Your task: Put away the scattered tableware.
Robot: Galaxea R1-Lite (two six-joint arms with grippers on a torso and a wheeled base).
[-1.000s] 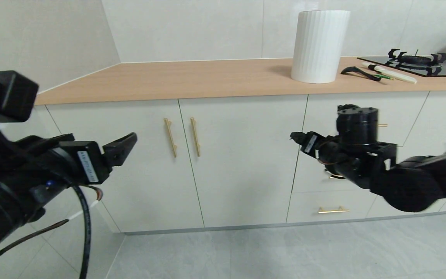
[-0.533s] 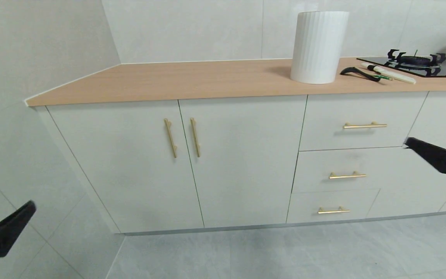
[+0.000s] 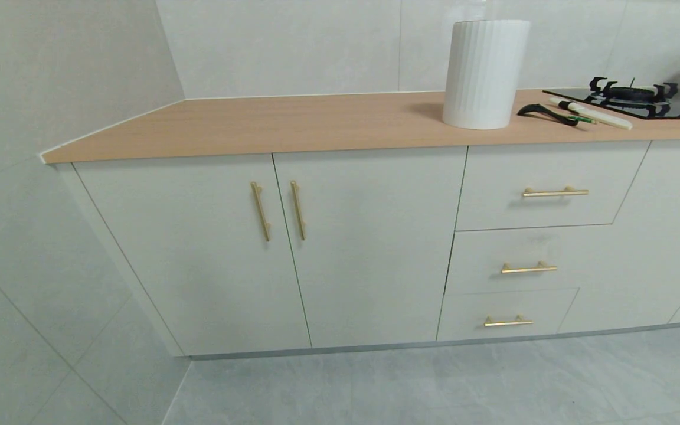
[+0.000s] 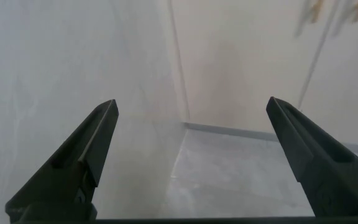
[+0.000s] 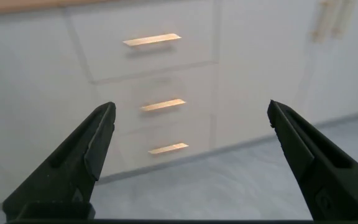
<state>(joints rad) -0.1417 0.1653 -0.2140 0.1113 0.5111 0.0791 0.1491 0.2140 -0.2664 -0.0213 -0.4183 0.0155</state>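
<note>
On the wooden countertop [image 3: 293,121] at the right lie a black-handled utensil [image 3: 546,111] and a long white utensil [image 3: 597,113], beside a tall ribbed white cylinder container [image 3: 484,72]. My left gripper [image 4: 191,124] hangs low, open and holding nothing, facing the floor by the cabinet's corner. My right gripper [image 5: 191,124] is open too with nothing between its fingers, and faces the drawer stack with gold handles [image 5: 152,40].
A gas hob [image 3: 635,94] sits at the countertop's far right. Below are two cabinet doors [image 3: 281,248] and three drawers [image 3: 543,192] with gold handles. A tiled wall closes the left side. Grey floor [image 3: 434,383] lies open in front.
Both arms have dropped out of the head view, the left toward the lower left and the right toward the right. The head view has shifted only slightly.
</note>
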